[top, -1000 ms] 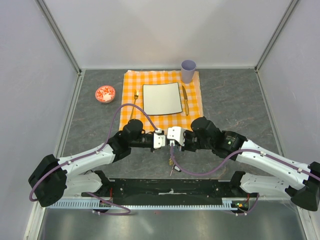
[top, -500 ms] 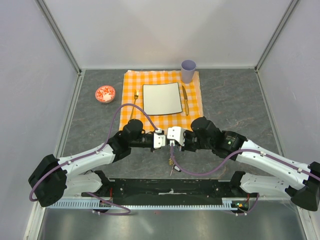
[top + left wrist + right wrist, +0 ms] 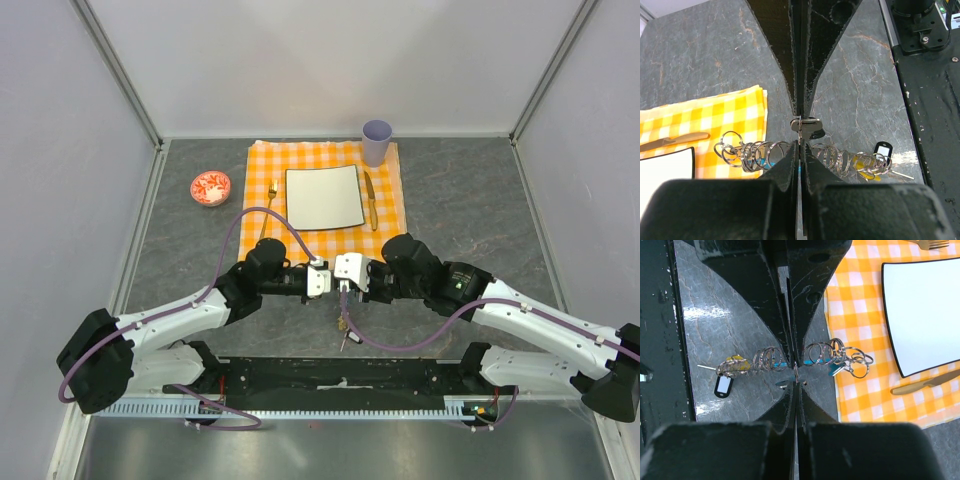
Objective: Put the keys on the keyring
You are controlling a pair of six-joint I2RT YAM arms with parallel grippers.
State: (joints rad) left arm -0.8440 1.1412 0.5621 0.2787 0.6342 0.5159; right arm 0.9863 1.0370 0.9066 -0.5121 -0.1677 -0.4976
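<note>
Silvery small metal key (image 3: 809, 128) sits frame-centre between both tools, tip to tip: right tool (image 3: 796, 384) pinching it, left tool (image 3: 799, 145) seemingly pinching turquoise-tagged silvery wire keyring (image 3: 785, 382), over grey counter (image 3: 700, 55).

- White shells are seen on the long links of the left arm (image 3: 170, 322) and the right arm (image 3: 545, 318), with bulky black joints between them.
- A purple cable (image 3: 260, 209) is run along each arm.
- Black, tapered fingers (image 3: 782, 172) with scuffed, white-speckled faces are shown in both wrist views.
</note>
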